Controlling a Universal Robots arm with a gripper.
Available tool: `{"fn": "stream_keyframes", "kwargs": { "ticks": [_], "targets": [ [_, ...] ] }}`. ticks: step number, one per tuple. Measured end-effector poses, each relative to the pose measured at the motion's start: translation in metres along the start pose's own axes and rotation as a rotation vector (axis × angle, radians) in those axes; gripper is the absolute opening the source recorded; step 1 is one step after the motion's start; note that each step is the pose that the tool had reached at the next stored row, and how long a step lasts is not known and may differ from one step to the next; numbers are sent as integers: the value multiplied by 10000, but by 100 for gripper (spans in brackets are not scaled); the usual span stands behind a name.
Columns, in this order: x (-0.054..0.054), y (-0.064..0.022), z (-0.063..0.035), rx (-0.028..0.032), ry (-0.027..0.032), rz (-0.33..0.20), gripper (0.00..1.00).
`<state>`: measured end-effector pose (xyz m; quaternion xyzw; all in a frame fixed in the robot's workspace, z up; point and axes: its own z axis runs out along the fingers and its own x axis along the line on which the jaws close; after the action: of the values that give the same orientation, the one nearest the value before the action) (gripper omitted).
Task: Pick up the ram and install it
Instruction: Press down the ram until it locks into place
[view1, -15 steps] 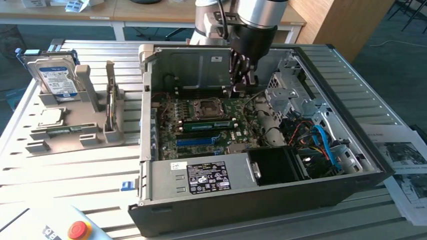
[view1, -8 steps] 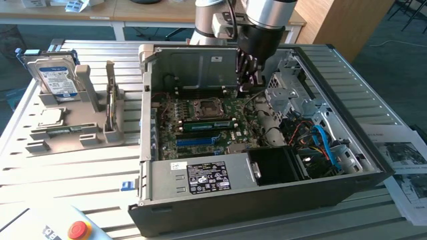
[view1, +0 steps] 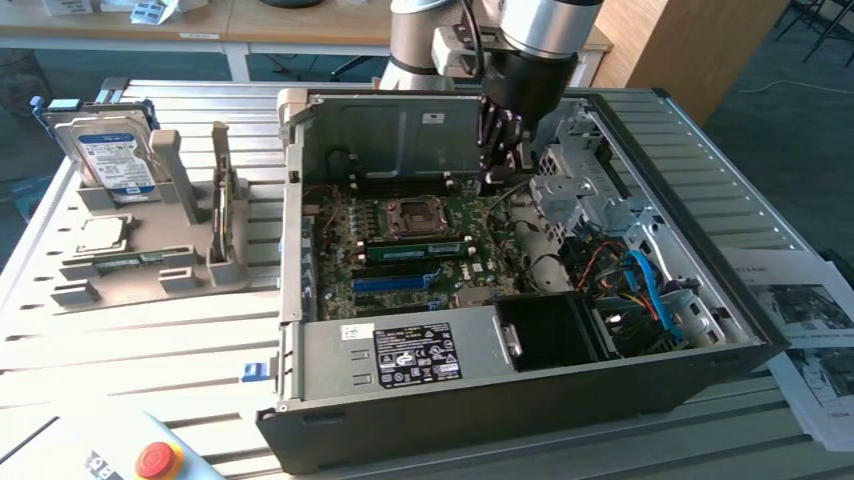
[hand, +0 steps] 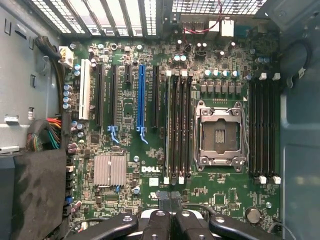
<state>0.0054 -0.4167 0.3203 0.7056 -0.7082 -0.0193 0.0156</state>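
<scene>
The gripper (view1: 497, 178) is seen inside the open computer case (view1: 534, 400), held above the motherboard (view1: 400, 285) near the back wall of the case. In the wrist view its two dark fingertips (hand: 164, 198) are pressed together, and nothing is seen between them; the gripper (hand: 170, 198) is placed over the edge of the board, in line with the group of long black slots (hand: 179, 125) just beside the empty processor socket (hand: 220, 135). A long green stick, which is taken to be the ram (view1: 414, 250), is seen in the exterior view lying along these slots, between the socket and the long blue slot (view1: 400, 282); it is apart from the gripper. Whether it is fully seated cannot be told. In the wrist view the blue slot (hand: 141, 97) is found further from the socket, with a silver heatsink (hand: 110, 170) near it. At the exterior view's left, outside the case, a hard drive (view1: 114, 160) is kept upright in a grey holder (view1: 147, 265) on the table (view1: 134, 340).
</scene>
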Motion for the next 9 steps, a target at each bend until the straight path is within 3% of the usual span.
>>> {"fn": "stream_keyframes", "kwargs": {
  "ticks": [9],
  "targets": [
    [0, -6, 115, 25, -1, -1, 10]
  ]
}}
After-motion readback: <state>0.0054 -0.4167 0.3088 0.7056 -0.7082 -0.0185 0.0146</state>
